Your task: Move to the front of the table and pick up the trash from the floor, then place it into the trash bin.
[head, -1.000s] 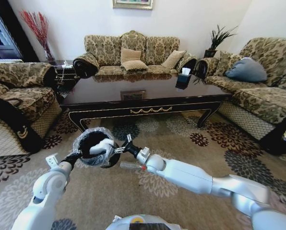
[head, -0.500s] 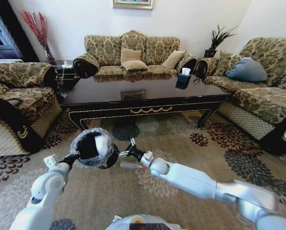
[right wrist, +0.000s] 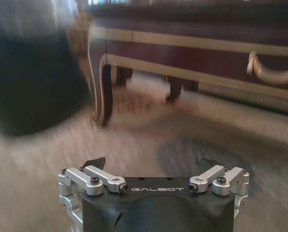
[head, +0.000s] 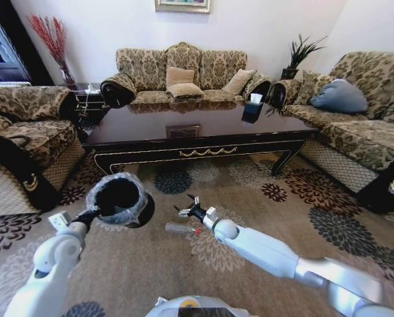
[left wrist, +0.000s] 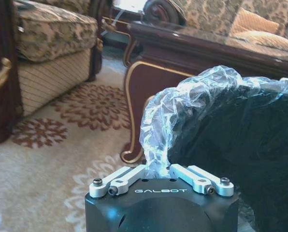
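While the left gripper [head: 90,212] holds the trash bin [head: 118,199] up off the carpet, pinching its bag-lined rim, the right gripper [head: 186,211] hangs empty w/ fingers spread wide. Key relation: clear bottle [head: 182,228] lies on the carpet just below and beside that right gripper, long axis roughly side to side, red cap toward the robot's right. Right arm's clearly nearer; the left is busy w/ the bin. Count on the floor: 1 bottle, in front of 1 coffee table [head: 197,142]. Can't spot any other litter.
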### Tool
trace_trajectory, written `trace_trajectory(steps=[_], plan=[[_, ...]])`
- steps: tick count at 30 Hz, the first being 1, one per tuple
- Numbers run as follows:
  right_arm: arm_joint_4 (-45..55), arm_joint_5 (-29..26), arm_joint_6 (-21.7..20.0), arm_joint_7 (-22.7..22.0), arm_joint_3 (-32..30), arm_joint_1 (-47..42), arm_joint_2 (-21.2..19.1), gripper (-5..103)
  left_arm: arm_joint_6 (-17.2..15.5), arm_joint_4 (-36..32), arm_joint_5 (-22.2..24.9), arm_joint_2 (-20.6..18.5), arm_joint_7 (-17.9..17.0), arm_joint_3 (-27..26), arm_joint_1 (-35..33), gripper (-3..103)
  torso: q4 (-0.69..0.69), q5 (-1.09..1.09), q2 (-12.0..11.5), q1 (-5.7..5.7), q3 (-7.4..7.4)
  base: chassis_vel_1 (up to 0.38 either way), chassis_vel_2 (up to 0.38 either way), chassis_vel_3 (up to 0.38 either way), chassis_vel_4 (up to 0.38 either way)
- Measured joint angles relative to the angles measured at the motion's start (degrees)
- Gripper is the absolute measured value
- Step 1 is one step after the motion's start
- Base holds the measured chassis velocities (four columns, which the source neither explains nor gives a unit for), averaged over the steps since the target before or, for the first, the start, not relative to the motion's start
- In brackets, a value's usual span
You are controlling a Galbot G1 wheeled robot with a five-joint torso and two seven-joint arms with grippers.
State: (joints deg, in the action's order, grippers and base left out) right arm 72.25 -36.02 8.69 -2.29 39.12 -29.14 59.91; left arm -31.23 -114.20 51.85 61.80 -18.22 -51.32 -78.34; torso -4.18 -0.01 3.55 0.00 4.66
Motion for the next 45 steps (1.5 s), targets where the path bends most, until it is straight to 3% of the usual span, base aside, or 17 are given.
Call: trace_trajectory(steps=[7, 10, 15, 23, 28, 35, 38, 42, 44, 45], plan=[[-14.3, 7.2, 2.2, 8.3, 5.3, 1.1, 6.2, 100, -0.1, -1.4, 0.2, -0.3, -0.2, -0.6, -1.2, 2, 0.0, 0.0, 0.0, 0.0, 0.0, 0.0, 0.0, 0.0, 0.0], [-20.6, 8.6, 6.2, 17.0, 7.9, 1.7, 10.0, 100, -0.3, -2.6, -0.1, -0.2, -0.6, -0.4, -1.9, 2, 0.0, 0.0, 0.0, 0.0, 0.0, 0.0, 0.0, 0.0, 0.0], [-23.2, 9.2, 6.6, 18.0, 8.6, 1.9, 12.1, 100, -0.4, -3.0, -0.4, 0.4, -0.7, -0.3, -2.4, 2, 0.01, 0.0, 0.0, 0.0, 0.0, 0.0, 0.0, 0.0, 0.0], [-29.1, 10.2, 3.6, 12.0, 8.2, 2.1, 15.0, 100, -0.4, -4.1, -0.7, 0.9, -0.8, -0.2, -3.2, 2, 0.0, 0.0, 0.0, 0.0, 0.0, 0.0, 0.0, 0.0, 0.0], [-30.5, 8.3, 2.1, 11.8, 7.5, 2.0, 15.3, 100, -0.5, -4.2, -0.7, 0.9, -0.8, 0.1, -3.2, 2, 0.0, 0.0, 0.0, 0.0, 0.0, 0.0, 0.0, 0.0, 0.0], [-34.6, 9.8, 1.9, 13.0, 7.0, 1.7, 16.4, 102, -0.6, -4.3, -0.7, 0.8, -0.9, 0.5, -3.0, 2, 0.0, 0.01, 0.0, 0.0, 0.0, 0.0, 0.0, 0.0, 0.0], [-36.7, 11.6, 2.9, 15.9, 6.4, 1.5, 16.8, 93, -0.6, -4.3, -0.7, 0.8, -0.9, 0.6, -3.0, 2, 0.0, 0.01, 0.0, 0.0, 0.0, 0.0, 0.0, 0.0, 0.0], [-38.9, 14.4, 4.7, 18.7, 4.9, 1.5, 17.2, 72, -0.6, -3.8, -0.8, 0.7, -1.0, 0.9, -2.9, 2, 0.0, 0.01, 0.0, 0.0, 0.0, 0.0, 0.0, 0.0, 0.0], [-39.0, 14.6, 4.8, 18.8, 4.7, 1.5, 17.1, 72, -0.6, -3.7, -0.9, 0.7, -1.0, 1.0, -2.9, 2, 0.01, 0.01, 0.0, 0.0, 0.0, 0.0, 0.0, 0.0, 0.0], [-39.0, 14.7, 4.8, 18.8, 4.5, 1.5, 17.0, 66, -0.6, -3.7, -1.0, 0.7, -1.0, 1.2, -2.8, 2, 0.01, 0.02, 0.0, 0.0, 0.0, 0.0, 0.0, 0.0, 0.0]])
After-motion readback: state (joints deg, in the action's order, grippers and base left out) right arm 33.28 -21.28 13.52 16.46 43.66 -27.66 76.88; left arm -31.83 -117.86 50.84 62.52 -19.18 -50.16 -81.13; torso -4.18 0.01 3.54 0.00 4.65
